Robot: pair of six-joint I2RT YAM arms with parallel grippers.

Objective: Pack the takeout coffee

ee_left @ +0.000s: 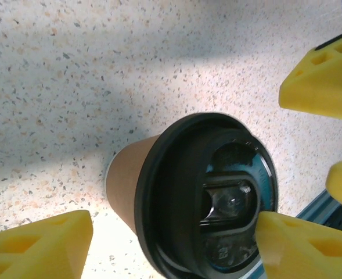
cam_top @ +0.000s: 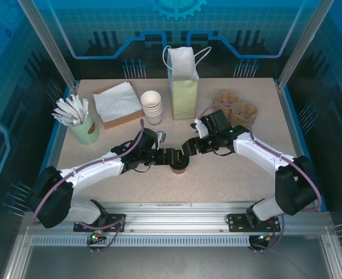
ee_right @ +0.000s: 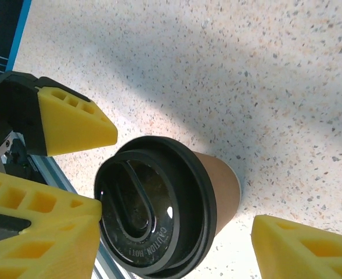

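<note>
Mid-frame, the lidded coffee cup (cam_top: 179, 164) stands upright on the counter (cam_top: 229, 181) between the left jaws and the right jaws, both open and spread either side of it.

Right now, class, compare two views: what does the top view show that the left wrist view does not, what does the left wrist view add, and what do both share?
Top view: the bag, white cups, napkins, white sticks in a green mug, and the pulp tray.
Left wrist view: the lid close up with its moulded recess, and the cup's brown side.
Both: the coffee standing on the speckled table, with the left gripper open astride it.
</note>
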